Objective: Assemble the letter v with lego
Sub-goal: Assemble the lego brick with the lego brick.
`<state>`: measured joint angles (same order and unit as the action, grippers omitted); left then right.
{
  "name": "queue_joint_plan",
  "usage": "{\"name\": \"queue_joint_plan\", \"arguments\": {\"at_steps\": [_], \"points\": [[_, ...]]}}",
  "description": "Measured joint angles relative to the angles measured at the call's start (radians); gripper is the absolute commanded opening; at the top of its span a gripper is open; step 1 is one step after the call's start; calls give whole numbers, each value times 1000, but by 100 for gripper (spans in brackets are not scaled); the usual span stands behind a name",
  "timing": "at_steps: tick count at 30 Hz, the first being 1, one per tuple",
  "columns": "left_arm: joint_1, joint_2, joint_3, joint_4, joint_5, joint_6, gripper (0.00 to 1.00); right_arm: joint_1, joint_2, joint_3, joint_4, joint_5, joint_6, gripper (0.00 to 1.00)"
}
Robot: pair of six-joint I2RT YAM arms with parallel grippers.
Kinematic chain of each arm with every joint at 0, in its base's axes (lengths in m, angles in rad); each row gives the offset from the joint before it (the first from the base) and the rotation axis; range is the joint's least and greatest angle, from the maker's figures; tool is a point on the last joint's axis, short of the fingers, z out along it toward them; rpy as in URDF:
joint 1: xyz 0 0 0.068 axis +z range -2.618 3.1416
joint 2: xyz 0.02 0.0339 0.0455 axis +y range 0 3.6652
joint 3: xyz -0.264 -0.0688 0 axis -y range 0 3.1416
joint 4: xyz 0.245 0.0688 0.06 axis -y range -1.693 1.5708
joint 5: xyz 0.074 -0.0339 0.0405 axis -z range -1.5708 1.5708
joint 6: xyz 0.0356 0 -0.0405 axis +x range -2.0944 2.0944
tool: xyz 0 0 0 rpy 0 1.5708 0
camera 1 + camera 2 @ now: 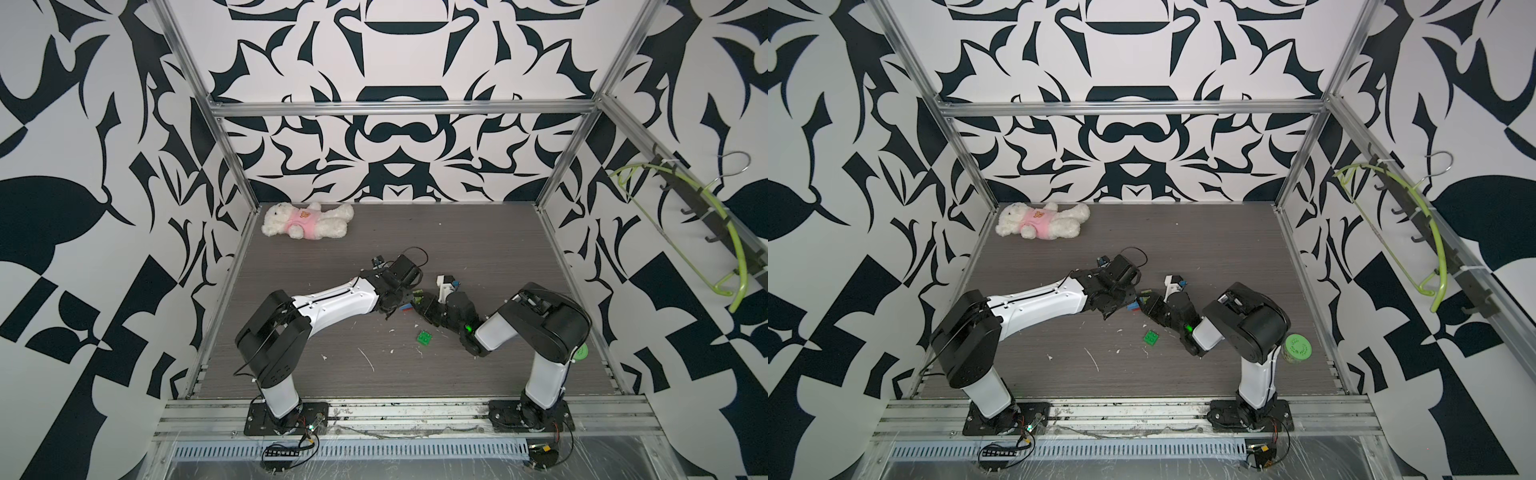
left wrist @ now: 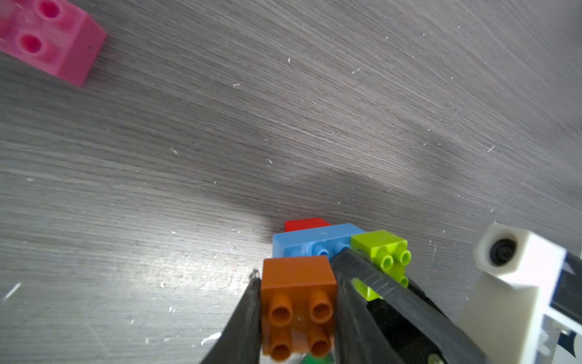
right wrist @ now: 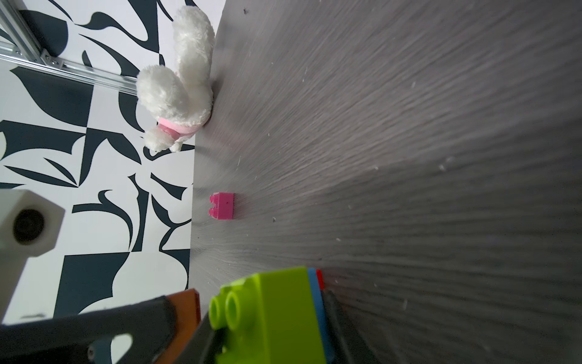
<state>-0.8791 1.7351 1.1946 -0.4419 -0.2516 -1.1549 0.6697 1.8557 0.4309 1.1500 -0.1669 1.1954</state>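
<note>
Left gripper (image 2: 298, 271) pinches the orange brick (image 2: 298, 290); right gripper (image 3: 271, 318) clamps the lime brick (image 3: 280, 296). Only the lime one is joined to a blue brick (image 2: 311, 241), at table (image 1: 478, 249) centre, perhaps lifted. Pink brick (image 3: 222, 206) and green brick (image 1: 424, 337) lie apart.

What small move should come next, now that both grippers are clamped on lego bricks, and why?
Probably keep the right gripper closed on the lime-green square plastic brick and bring the orange one to the blue brick: the lime one looks seated on the long blue brick, and the left gripper holds the orange square brick beside it. A loose green square brick lies near, unattached.
</note>
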Motion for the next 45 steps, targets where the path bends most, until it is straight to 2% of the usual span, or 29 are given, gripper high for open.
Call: {"name": "queue_joint_plan", "arguments": {"at_steps": [10,45], "points": [[0,35,11,-13,-1,3,10,2,10,0,17,4,8,23],[4,139,150,-161,5,84,10,29,-63,21,-136,92,-49,21]]}}
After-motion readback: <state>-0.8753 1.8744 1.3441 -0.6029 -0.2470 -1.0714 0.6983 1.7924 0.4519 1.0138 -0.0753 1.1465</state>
